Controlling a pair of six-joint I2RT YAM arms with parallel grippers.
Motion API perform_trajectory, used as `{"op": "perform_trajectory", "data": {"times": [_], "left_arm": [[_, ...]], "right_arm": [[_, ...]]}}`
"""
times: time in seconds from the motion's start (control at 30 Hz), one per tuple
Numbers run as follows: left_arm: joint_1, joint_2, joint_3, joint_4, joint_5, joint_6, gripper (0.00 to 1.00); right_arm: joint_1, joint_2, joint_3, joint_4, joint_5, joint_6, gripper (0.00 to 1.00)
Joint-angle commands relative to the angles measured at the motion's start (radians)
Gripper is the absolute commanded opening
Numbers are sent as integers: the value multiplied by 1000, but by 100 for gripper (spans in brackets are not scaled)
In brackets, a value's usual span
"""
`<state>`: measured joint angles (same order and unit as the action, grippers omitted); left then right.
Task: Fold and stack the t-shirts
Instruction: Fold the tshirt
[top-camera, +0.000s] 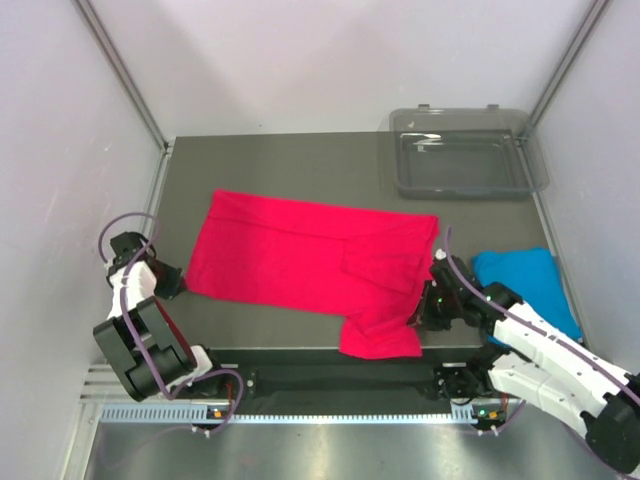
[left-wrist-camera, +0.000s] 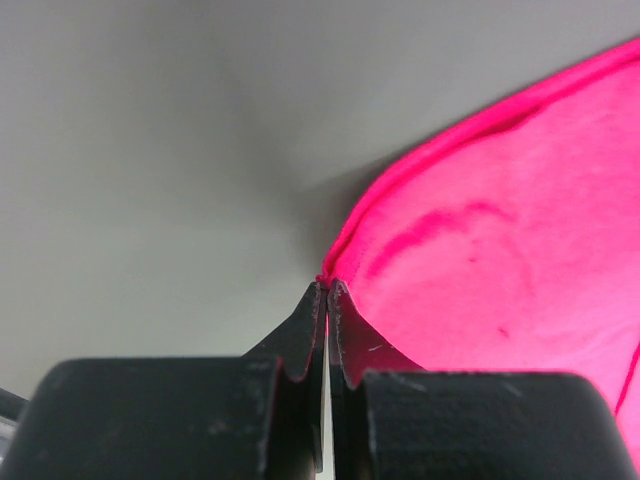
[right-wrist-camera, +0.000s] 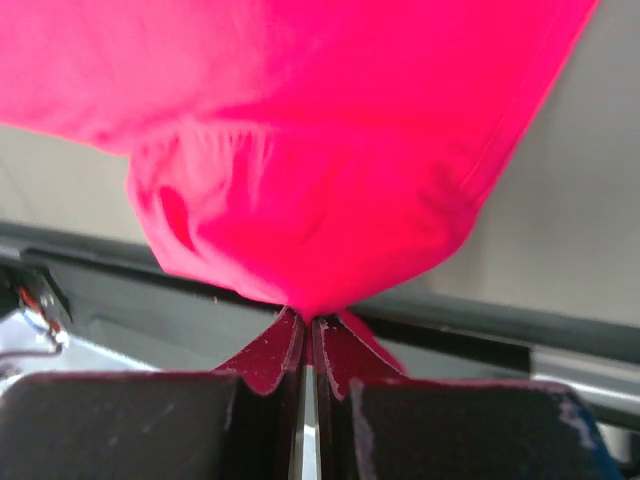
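Pink t-shirt (top-camera: 300, 255) is spread roughly flat across the middle of the tabletop (top-camera: 290, 165), w/ one portion draped over the near edge between the arm bases. The left tool (left-wrist-camera: 327, 290) is shown fully closed, a corner of the hem being pinched at its very tips; in the overhead view this corner is seen to lie at the shirt's left near edge. The right tool (right-wrist-camera: 308, 325) is likewise closed, w/ a bunched fold of pink cloth caught between its tips, at the shirt's right side near the hanging portion. Two opposite ends are thus held at once, presumably so that the cloth can be tensioned & carried over as one panel w/o sagging in the middle. Tip-only pinches are judged to be used so that little cloth is taken up; the no. of layers in the right pinch cannot be told. Blue t-shirt (top-camera: 525, 280) is laid in a compact heap at the right edge of the tabletop, beside the right arm & outside the working area, prob. to keep it out of the fold; whether it is properly folded cannot be told. Clear tray (top-camera: 465, 165) is set at the far right corner, well apart from the pink shirt. Task is judged early: pink fold not yet completed, nothing stacked.
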<state>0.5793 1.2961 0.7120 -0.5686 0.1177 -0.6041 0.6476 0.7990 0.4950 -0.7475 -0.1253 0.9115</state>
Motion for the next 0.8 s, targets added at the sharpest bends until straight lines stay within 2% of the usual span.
{"op": "perform_trajectory", "data": {"times": [0.0, 0.27, 0.47, 0.77], "left_arm": [[-22, -35, 60, -43, -1, 0, 0], [-56, -1, 135, -39, -23, 12, 0], [-110, 26, 187, -17, -33, 6, 0], [-191, 192, 320, 19, -53, -54, 0]], "right_arm": [[-83, 46, 101, -65, 9, -141, 0], [-342, 159, 207, -113, -74, -382, 0], [-414, 255, 289, -102, -120, -459, 0], [-517, 428, 457, -96, -132, -536, 0]]}}
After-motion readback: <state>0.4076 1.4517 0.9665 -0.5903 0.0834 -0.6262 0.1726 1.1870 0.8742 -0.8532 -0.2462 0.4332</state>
